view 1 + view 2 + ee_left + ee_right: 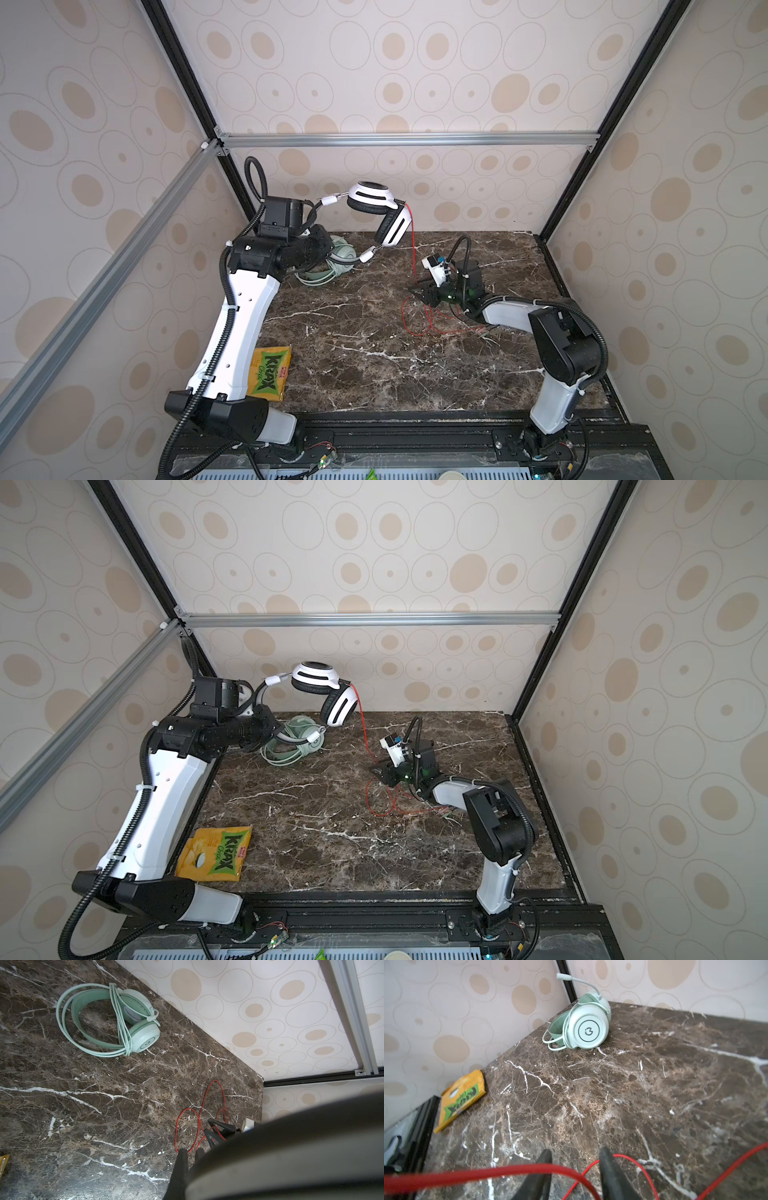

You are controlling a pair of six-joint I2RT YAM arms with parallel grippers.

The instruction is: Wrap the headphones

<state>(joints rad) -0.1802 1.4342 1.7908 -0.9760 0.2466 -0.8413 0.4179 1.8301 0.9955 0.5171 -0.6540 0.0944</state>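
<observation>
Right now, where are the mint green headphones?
In both top views, the mint green headphones lie at the brown marble table's far left corner, beside the left arm.

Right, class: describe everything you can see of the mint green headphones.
The mint green headphones look like smooth plastic: two round cups, one with a ringed logo, a padded headband and a thin boom microphone. Their pale green cord is looped several times around them. They lie on the marble table near the back wall; nothing grips them.
</observation>
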